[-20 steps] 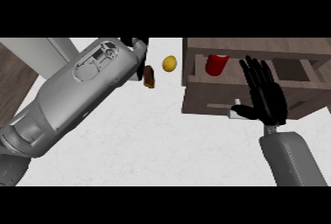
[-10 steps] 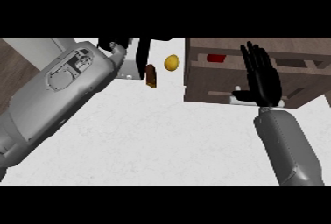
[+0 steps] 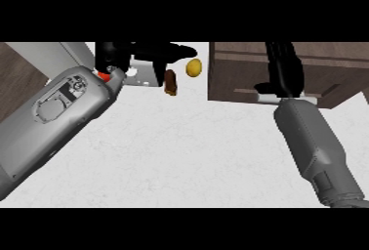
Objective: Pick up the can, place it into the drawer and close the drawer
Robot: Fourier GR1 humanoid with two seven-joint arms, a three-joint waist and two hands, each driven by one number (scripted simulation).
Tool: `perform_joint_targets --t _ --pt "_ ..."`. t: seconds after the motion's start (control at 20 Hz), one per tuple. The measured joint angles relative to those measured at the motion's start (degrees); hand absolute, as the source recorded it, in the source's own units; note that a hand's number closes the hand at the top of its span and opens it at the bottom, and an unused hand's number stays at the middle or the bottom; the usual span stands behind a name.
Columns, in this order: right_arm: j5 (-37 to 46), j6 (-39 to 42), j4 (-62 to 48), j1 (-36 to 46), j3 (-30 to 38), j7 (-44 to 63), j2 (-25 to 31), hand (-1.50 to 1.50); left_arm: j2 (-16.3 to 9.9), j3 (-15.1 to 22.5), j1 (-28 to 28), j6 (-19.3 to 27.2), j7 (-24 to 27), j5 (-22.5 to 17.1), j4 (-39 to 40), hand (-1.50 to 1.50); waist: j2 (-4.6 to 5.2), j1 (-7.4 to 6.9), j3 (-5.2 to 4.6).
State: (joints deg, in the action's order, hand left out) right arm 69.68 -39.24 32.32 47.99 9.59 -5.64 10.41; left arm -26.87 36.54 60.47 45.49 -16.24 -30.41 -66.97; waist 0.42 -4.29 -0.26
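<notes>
One drawer [image 3: 288, 73], two small foods

the right robot hand [image 3: 283, 66] lies straight-fingered against the brown drawer [image 3: 238, 73] front, while the left robot hand [image 3: 148, 51] shows near a yellow fruit [image 3: 194, 67] on the white desk [image 3: 187, 156].

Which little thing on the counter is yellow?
The round yellow one, nearer the wooden drawer. The brown one beside it is darker and longer.

Your right robot hand [image 3: 283, 68] reaches straight ahead from its grey forearm, fingers extended and flat. Your left robot hand [image 3: 148, 51] sits high at the forearm's far end; whether its fingers curl can't be told.
</notes>
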Motion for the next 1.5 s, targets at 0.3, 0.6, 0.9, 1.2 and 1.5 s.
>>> perform_joint_targets --t 0.3,0.6,0.9,1.2,1.5 --pt "0.42 -3.52 -7.74 6.09 1.81 1.32 0.43 -1.5 -1.13 0.13 -4.54 0.07 0.5 1.35 -4.35 -1.5 0.24 -0.12 0.26" --pt "0.35 -3.49 -13.7 10.47 3.04 0.31 1.77 -1.5 -2.49 -0.67 -7.91 -0.52 0.86 1.95 -7.78 -1.5 0.65 -0.38 0.21" --pt "-0.05 -1.77 -17.73 13.79 4.01 -1.04 2.69 -1.5 -3.24 -1.15 -10.63 -1.25 1.59 2.76 -9.78 -1.5 1.12 -0.28 0.45" --pt "-5.07 -0.9 -17.6 14.28 8.21 -8.54 2.17 -1.5 -3.81 -1.99 -12.88 -1.67 2.52 3.05 -11.25 -1.5 1.27 0.27 0.5" --pt "-11.84 1.79 -16.53 15.05 14.01 -15.38 0.68 -1.5 -4.12 -2.28 -14.84 -1.85 3.04 3.44 -12.32 -1.5 1.16 0.74 0.5"
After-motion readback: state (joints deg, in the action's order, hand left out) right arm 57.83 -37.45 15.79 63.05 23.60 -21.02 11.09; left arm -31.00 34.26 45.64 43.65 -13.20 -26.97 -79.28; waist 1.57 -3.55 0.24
